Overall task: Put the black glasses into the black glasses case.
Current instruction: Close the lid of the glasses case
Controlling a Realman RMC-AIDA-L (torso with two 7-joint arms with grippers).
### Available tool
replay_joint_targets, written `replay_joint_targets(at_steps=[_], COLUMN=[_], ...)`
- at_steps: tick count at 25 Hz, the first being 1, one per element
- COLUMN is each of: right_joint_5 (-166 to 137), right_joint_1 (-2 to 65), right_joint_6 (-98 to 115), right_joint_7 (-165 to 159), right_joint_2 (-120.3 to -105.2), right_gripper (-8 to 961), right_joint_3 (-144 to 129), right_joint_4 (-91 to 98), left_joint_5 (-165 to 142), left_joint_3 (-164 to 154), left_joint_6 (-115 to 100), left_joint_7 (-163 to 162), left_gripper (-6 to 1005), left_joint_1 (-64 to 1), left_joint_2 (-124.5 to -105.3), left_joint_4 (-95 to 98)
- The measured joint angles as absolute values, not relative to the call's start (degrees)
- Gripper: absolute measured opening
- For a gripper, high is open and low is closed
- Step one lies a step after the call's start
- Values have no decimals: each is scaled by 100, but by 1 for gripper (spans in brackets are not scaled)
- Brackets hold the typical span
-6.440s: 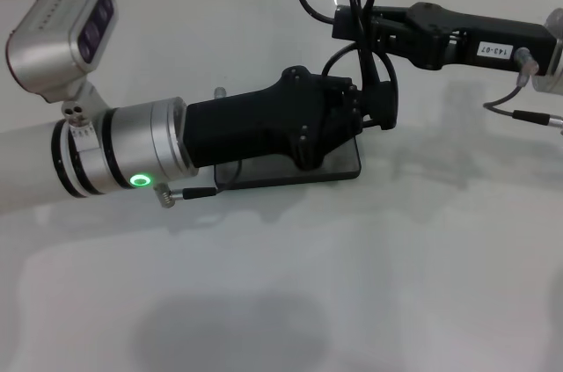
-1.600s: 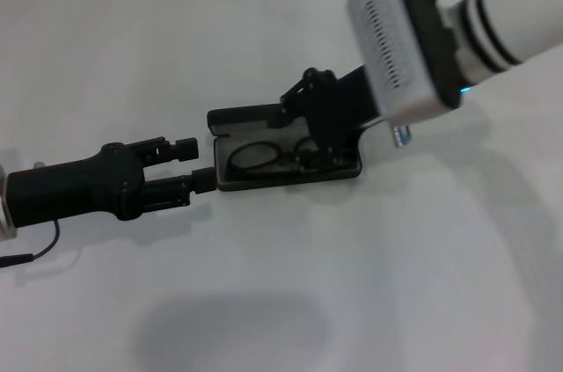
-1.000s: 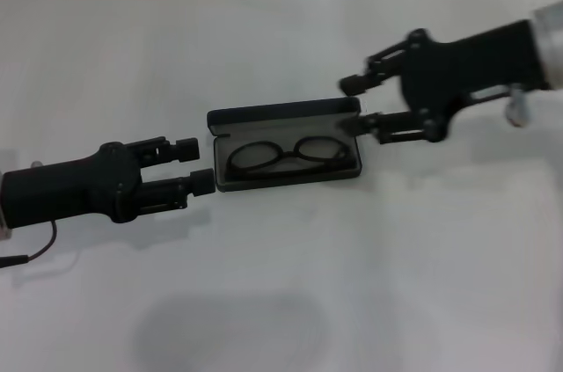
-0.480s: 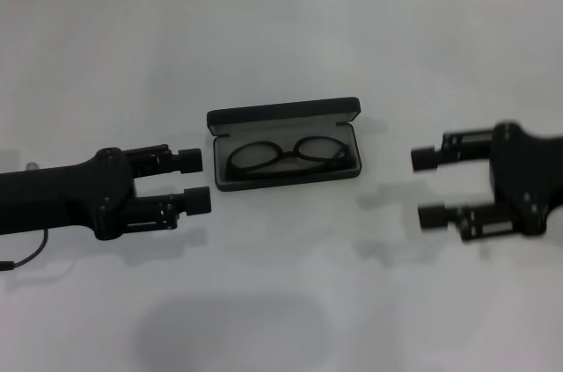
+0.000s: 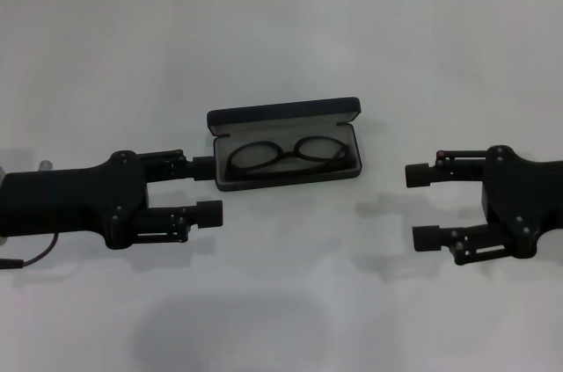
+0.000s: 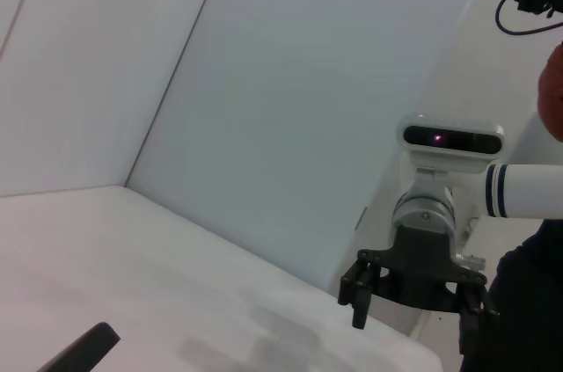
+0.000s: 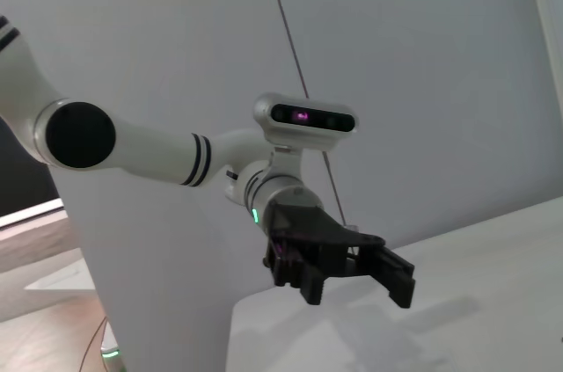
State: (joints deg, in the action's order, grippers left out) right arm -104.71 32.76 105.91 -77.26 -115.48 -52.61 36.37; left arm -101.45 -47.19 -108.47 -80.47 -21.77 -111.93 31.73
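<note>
A white table [image 5: 281, 302] fills the head view, with a strip of pale wall along the top edge.

Two arms lie low over it, one at each side. The left gripper [image 5: 207, 187] comes in from the left edge at mid-height; its two black fingers are spread apart with nothing between them, the upper tip just beside the case's left end. The right gripper [image 5: 420, 206] comes in from the right edge, slightly lower, fingers likewise spread and empty, well apart from the case. In the left wrist view the right gripper [image 6: 411, 302] shows at lower right, fingers apart; in the right wrist view the left gripper [image 7: 352, 280] sits just below centre, also spread.

One case [image 5: 283, 113] sits just above the centre of the head view, between the two grippers. It is matte black, rectangular with rounded corners, and stands open: the lid is tipped back along the far side and the tray shows a grey lining.

One pair of glasses [image 5: 286, 155] lies inside the tray, the only thing in it. The frame is thin and black, with two rounded-oval clear lenses side by side along the case's length, the grey lining visible through them. The temple arms cannot be made out clearly.
</note>
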Motion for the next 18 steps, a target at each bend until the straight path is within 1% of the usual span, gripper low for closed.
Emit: replay_joint_targets(at_steps=[4,6,13,15,18], right_joint_5=[-10444,-10429,-10847,-11079,-11612], right_joint_1=[3425,3499,3929,4187,4747], right_joint_6=[10496,10419,9799,9547,9423], right_joint_7=[-8063,-8364,-10466,-11268,-12167], right_joint_2=[-11536,-11528,-11541,-11512,-11457], right_gripper=[774,770,577,528,456], right_joint_3=[-5205,-5208,-5561,-5744,-5980], right_joint_4=[3840,4101,5932,6309,6478], left_joint_5=[-10143,-10143,-10146,-10148,-10155], left_joint_3=[-4700,-4706,-4729,-4729,-4729], left_joint_6=[-10843,-10843,-10825,-10818,-10811], left_joint_7=[-8044,-8044,-8042,-8042,-8042], left_gripper=[717,683,565,531,406], left_joint_1=[-2179,-2179,-2179,-2168,-2154], left_joint_2=[-11199,-11199,-11195,-11190,-11186], left_joint_4=[3173,3173,3173,3173,3173])
